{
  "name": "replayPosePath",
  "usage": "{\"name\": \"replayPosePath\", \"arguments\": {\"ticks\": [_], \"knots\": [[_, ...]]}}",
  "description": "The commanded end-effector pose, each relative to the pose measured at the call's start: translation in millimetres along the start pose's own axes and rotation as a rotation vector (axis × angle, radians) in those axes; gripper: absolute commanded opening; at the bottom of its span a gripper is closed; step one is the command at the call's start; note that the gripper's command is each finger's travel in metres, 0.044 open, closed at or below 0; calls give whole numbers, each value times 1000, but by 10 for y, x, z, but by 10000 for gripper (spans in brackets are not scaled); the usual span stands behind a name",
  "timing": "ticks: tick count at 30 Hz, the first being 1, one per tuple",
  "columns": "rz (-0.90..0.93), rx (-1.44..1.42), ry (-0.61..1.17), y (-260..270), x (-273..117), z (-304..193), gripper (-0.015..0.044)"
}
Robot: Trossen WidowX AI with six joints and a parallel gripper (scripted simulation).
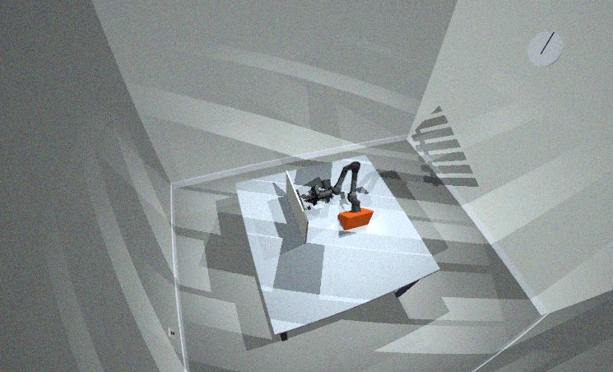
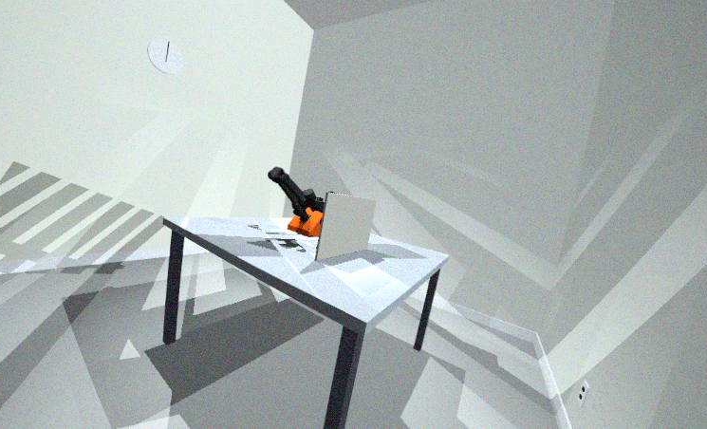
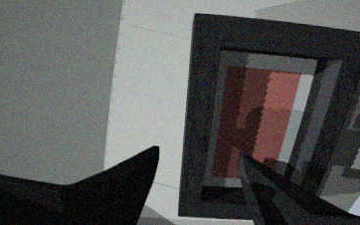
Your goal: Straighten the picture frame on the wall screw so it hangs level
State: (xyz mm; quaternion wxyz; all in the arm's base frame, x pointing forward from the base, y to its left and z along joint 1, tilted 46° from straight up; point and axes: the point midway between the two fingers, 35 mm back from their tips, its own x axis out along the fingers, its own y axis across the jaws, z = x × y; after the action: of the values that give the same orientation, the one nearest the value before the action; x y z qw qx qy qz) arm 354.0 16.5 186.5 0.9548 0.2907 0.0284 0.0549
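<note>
The dark picture frame [image 3: 200,110] [image 1: 300,200] with a red picture hangs on the pale upright panel [image 3: 150,100] [image 1: 304,224] [image 2: 345,229]. In the wrist view its edges run at a slightly different angle from the panel's seams and side edge, so it looks a little crooked. My gripper [image 3: 199,156] is open and empty, close to the frame. One fingertip shows left of the frame, over the panel; the other overlaps the picture. The frame's left bar lies between them in view; depth is unclear. The screw is hidden. In the exterior view the panel hides frame and fingers.
The panel stands on the white table [image 1: 369,276] [image 2: 270,261]. The orange arm base [image 1: 355,219] [image 2: 303,226] sits on the table on the frame's side of the panel. A round clock [image 1: 545,48] [image 2: 164,55] hangs on the far wall. Hard shadows cross everything.
</note>
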Motion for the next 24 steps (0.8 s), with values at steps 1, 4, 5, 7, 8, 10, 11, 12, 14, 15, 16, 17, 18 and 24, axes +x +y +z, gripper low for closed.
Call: {"name": "replayPosePath", "arguments": {"ticks": [1, 4, 5, 7, 8, 10, 11, 12, 14, 15, 16, 17, 18, 24], "knots": [[3, 2, -9, 12, 41, 17, 260], [3, 2, -9, 12, 41, 17, 260], [3, 2, -9, 12, 41, 17, 260], [3, 2, -9, 12, 41, 17, 260], [3, 2, -9, 12, 41, 17, 260], [3, 2, -9, 12, 41, 17, 260], [3, 2, -9, 12, 43, 17, 260], [3, 2, -9, 12, 48, 17, 260], [3, 2, -9, 13, 66, 19, 260], [3, 2, -9, 14, 78, 21, 260], [4, 2, -9, 14, 93, 22, 260], [4, 2, -9, 15, 108, 23, 260], [4, 2, -9, 15, 124, 25, 260], [4, 2, -9, 18, 220, 30, 260]]}}
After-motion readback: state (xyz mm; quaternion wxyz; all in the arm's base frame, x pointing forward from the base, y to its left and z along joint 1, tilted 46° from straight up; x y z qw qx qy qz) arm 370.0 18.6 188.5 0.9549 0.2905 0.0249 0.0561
